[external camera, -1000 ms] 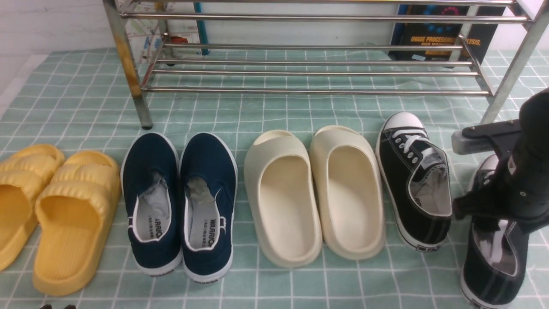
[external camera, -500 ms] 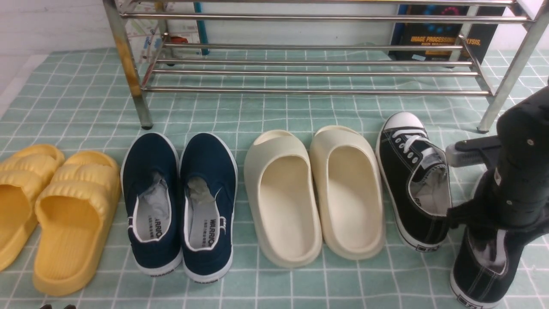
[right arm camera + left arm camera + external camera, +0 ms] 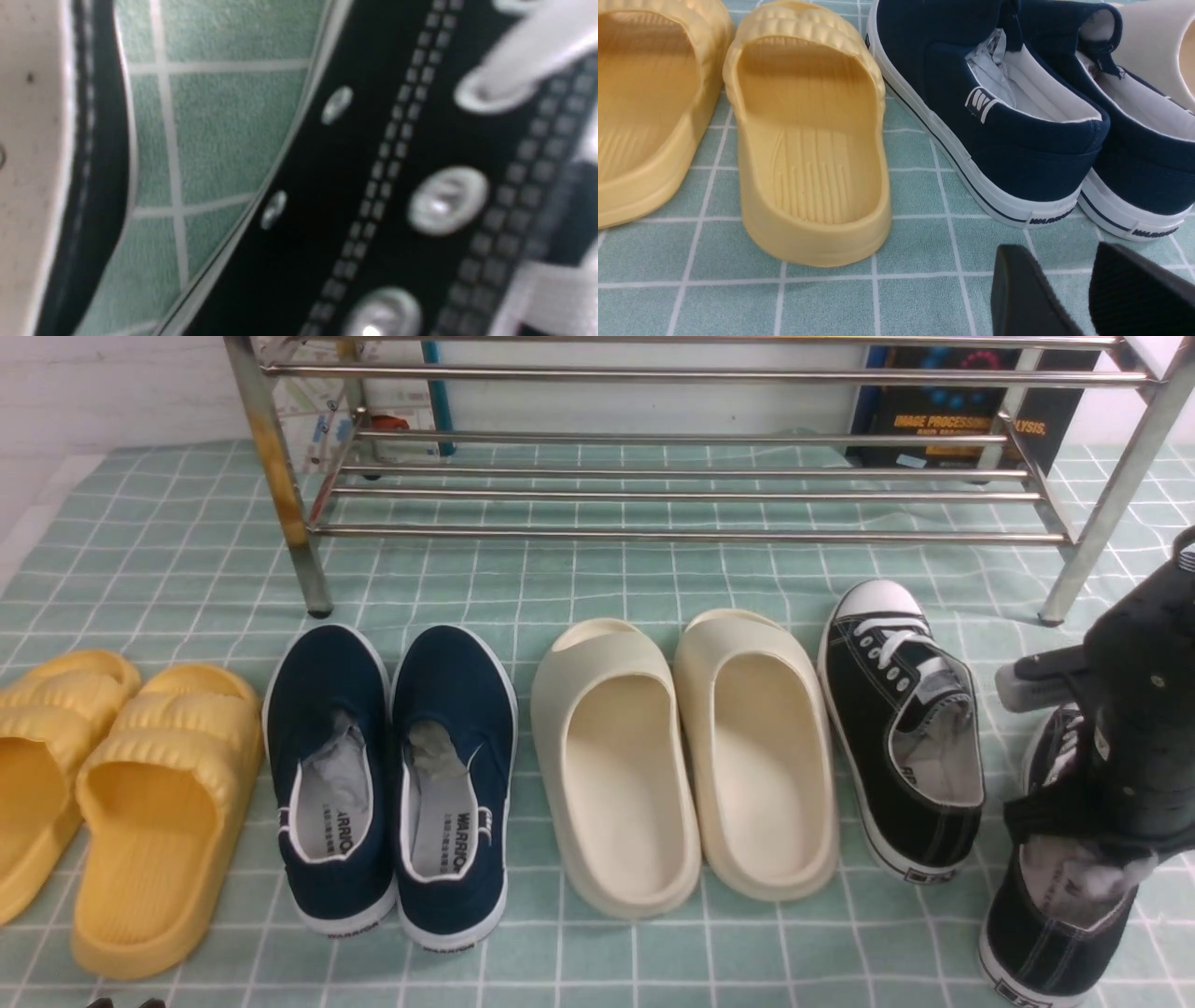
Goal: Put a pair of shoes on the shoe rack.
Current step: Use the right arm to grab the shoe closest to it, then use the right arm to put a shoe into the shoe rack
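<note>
Two black canvas sneakers with white laces lie at the right of the row. The left one lies flat beside the cream slides. My right gripper reaches down into the opening of the right one and is shut on its side wall; the gripper body hides most of the fingertips. In the right wrist view that sneaker's black side with metal eyelets fills the picture, very close. The silver shoe rack stands behind the row, its bars bare. My left gripper hovers open over the cloth in front of the navy shoes.
On the green checked cloth, from left to right, lie yellow slides, navy slip-ons and cream slides. A dark book leans behind the rack. The rack's right leg stands just beyond the sneakers.
My right arm shifted left, then back right, over the right sneaker, dragging its heel to the left. Its jaws have closed on the sneaker's side. The left arm has not moved.
</note>
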